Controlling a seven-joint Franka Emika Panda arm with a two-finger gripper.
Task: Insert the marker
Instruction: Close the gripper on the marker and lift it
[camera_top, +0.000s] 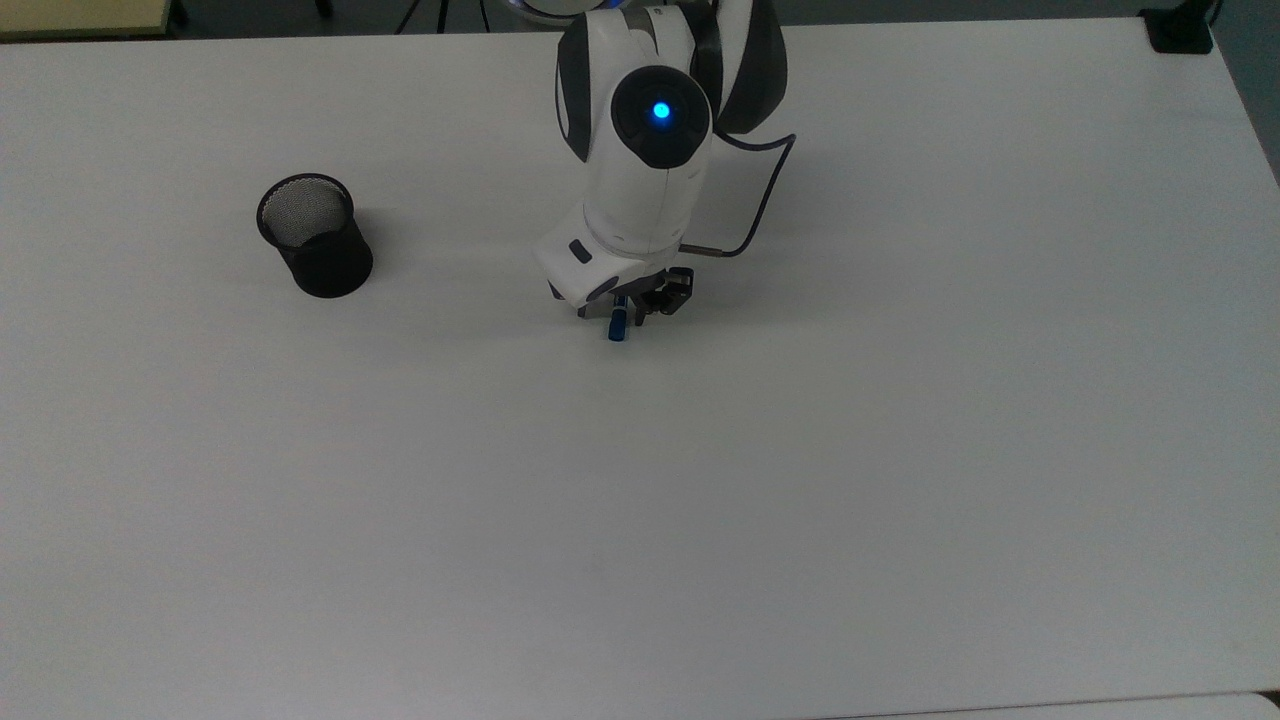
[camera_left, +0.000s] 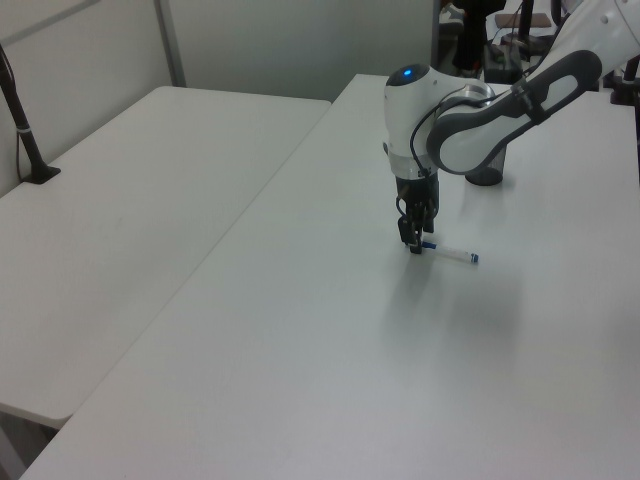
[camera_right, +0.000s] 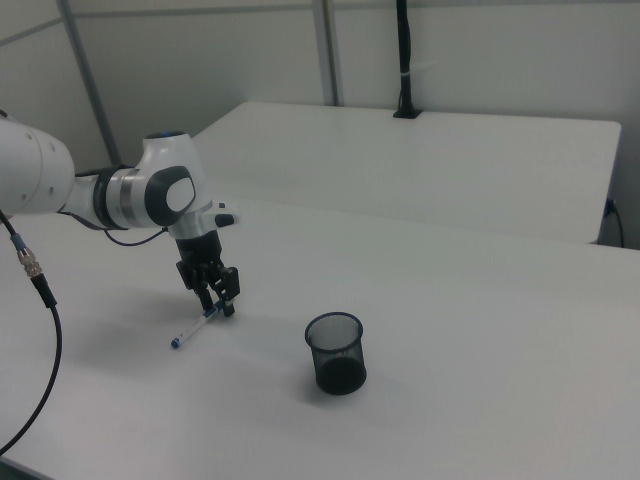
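The marker (camera_top: 617, 330) lies flat on the white table (camera_top: 800, 480). In the top view my gripper hides its barrel and just the blue cap sticks out toward the bottom. My gripper (camera_top: 622, 312) is down at the table, open, its fingers straddling the marker near the cap. In the left view the white barrel and small blue end of the marker (camera_left: 453, 254) run to the right of the gripper (camera_left: 414, 245). In the right view the marker (camera_right: 192, 330) runs down-left from the gripper (camera_right: 219, 306). The black mesh cup (camera_top: 315, 236) stands upright, well off to the top view's left.
The arm's cable (camera_top: 760, 215) loops behind the wrist. A second white table (camera_left: 130, 190) adjoins on the left view's left, with a black clamped post (camera_left: 20, 115) on it. The cup (camera_right: 337, 352) stands to the right view's right of the gripper.
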